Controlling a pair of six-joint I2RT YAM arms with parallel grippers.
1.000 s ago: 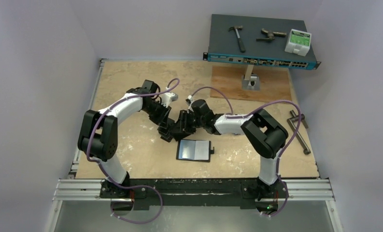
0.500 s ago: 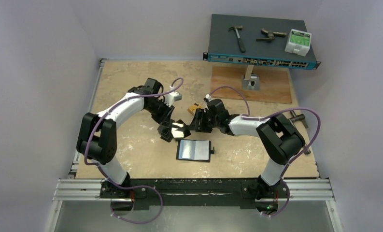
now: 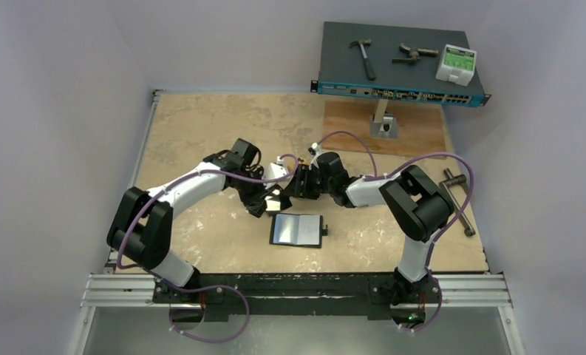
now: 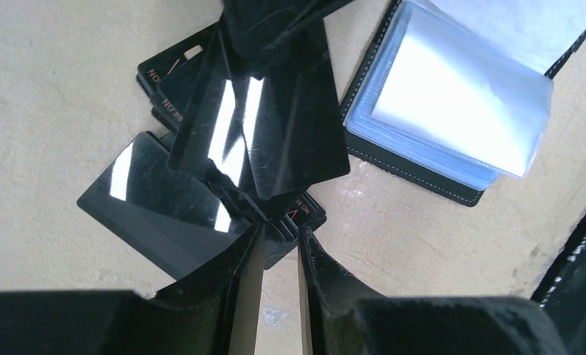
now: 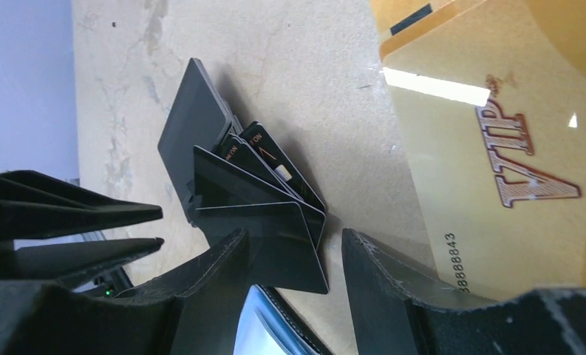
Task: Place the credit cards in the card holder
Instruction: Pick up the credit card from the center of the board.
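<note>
Several glossy black plastic credit cards (image 4: 260,133) sit fanned on the beige mottled surface (image 4: 53,89), just beside the open black folding card holder (image 4: 452,111), whose clear sleeves face up. The fan's corners lie below the tips of the left end effector (image 4: 275,240). Its jaws stand narrowly apart, and they do not pinch the cards. Opposite, the right end effector (image 5: 293,255) hovers over the fan, jaws parted about halfway and gripping nothing. A gold credit card printed VIP (image 5: 496,148) lies nearby.

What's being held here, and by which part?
Nothing: left fingers hover over a fan of dark credit cards; right fingers hold nothing.
</note>
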